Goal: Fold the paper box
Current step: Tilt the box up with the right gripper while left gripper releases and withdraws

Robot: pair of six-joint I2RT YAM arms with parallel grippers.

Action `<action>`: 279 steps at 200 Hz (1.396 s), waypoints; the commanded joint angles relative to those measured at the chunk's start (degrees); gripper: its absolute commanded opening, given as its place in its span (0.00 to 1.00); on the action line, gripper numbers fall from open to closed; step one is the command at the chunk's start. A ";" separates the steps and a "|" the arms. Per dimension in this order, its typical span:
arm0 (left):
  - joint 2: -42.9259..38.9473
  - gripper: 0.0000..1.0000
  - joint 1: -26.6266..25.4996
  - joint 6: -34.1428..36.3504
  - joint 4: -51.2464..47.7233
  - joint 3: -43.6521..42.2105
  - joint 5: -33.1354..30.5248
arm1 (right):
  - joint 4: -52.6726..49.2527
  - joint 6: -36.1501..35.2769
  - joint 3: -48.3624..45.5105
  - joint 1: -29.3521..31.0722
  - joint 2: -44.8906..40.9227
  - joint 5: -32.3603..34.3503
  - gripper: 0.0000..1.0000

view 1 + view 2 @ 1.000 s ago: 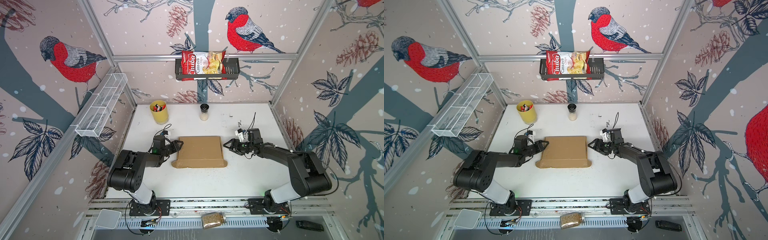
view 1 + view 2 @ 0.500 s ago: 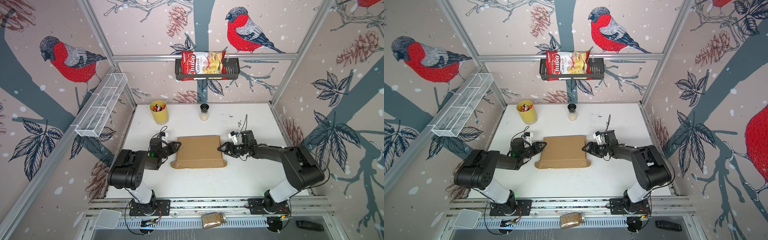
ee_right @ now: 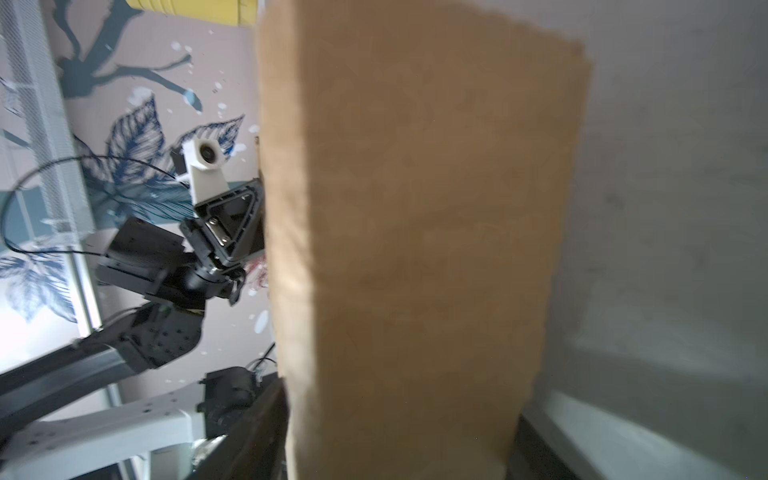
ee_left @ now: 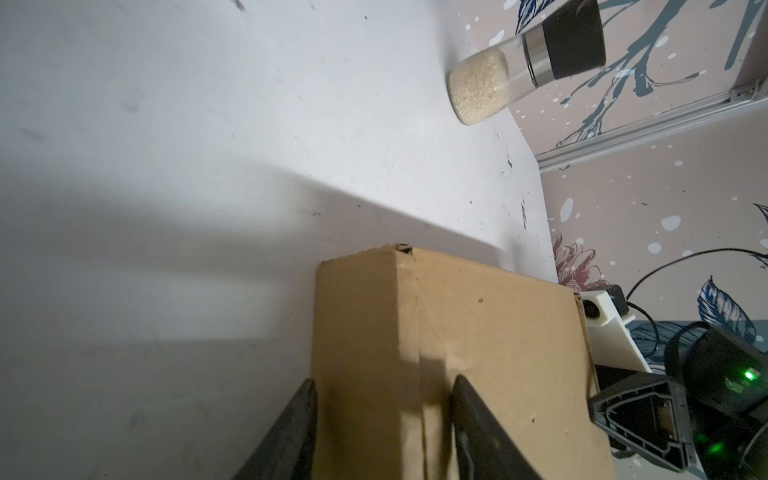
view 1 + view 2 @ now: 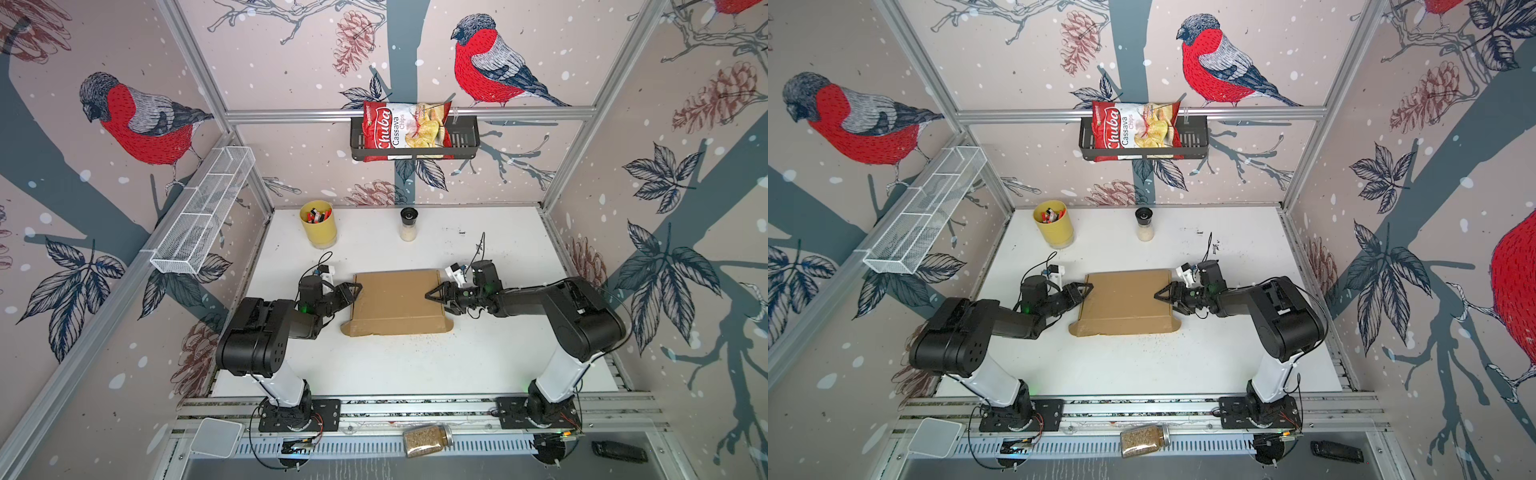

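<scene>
Centrally in a top view, the paper box (image 5: 397,303) is seen resting on the white bench (image 5: 415,365). Its left edge is straddled by the left gripper (image 5: 356,289) and its right edge by the right gripper (image 5: 430,296). Fingers (image 4: 299,419) are set on either side of the cardboard. Whether it is clamped or merely bracketed cannot be told.

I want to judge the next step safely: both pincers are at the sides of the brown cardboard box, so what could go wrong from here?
1. A flap bulges at the near-left corner of the brown corrugated cardboard box; it may spring open if left untucked.
2. The left pincer and right pincer straddle opposite side walls; a hard squeeze might dent the cardboard or lift the box.
</scene>
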 commanded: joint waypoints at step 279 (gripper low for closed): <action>-36.71 0.95 -64.61 84.66 -54.83 19.62 -82.92 | 20.06 37.84 -4.34 -3.32 -12.49 -9.27 0.44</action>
